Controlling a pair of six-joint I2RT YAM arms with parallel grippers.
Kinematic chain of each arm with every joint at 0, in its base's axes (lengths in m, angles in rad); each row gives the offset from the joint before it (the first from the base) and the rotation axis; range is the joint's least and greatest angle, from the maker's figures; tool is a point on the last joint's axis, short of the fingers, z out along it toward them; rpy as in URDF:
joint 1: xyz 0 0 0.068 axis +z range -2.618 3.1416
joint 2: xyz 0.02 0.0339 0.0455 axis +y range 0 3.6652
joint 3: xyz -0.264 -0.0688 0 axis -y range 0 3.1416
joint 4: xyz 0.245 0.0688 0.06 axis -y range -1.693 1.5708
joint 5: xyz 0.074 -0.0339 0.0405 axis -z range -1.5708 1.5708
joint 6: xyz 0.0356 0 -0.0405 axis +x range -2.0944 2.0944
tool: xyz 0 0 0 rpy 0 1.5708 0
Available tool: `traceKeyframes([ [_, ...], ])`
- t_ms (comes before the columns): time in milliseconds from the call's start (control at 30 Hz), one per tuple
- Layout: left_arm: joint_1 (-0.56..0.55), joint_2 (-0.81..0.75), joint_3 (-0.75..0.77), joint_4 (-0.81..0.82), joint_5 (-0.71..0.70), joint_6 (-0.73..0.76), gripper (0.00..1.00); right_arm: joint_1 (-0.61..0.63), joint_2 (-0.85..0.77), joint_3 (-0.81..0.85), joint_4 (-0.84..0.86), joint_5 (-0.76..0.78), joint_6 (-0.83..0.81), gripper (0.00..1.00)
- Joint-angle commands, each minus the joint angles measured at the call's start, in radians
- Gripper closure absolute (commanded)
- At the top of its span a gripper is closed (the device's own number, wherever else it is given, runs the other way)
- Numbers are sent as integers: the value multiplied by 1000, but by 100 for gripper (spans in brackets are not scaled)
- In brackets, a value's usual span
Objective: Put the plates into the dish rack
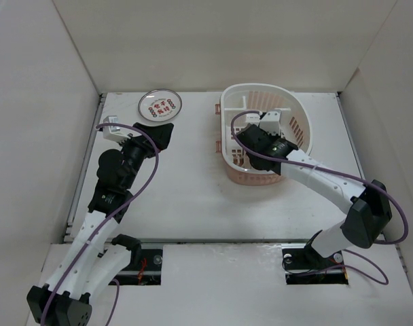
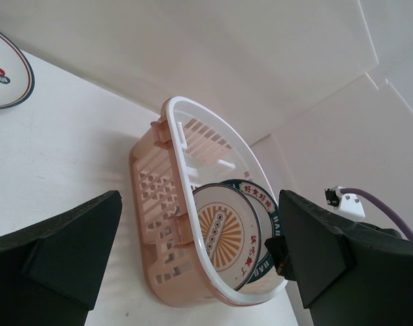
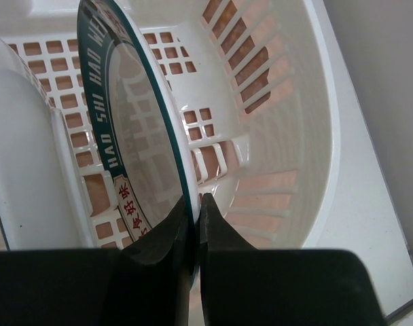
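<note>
Inside dish rack, right jaws clamp green-rimmed plate on edge; unsupported release could topple it. Left jaws apart, idle.

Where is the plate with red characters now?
In the top view, the plate lies flat on the table at the far edge, left of the dish rack.

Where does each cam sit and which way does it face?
Top external: above, behind the bases, looking down at the table; left arm, right arm show.
Left wrist: low, facing the dish rack; left fingers open at bottom corners.
Right wrist: inside the rack, along the green-rimmed plate; right fingers pinch its rim.
Shared: rack and that plate, both wrist views.
</note>
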Motion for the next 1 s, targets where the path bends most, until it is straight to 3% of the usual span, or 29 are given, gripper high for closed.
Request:
traceKeyframes([
  [0,-6,-19,49,26,-5,16,0,14,2,23,-26,15,27,92],
  [133,-6,-19,49,26,-5,16,0,23,2,32,-38,15,47,84],
  [400,-15,-29,49,35,-5,16,0,32,20,52,-57,15,65,83],
  [533,-15,-29,49,35,-14,16,0,42,29,62,-66,15,74,78],
  [767,-15,-29,49,26,-14,16,0,42,30,62,-84,15,97,64],
  [967,-15,-29,49,26,-14,16,0,51,30,80,-106,24,117,46],
])
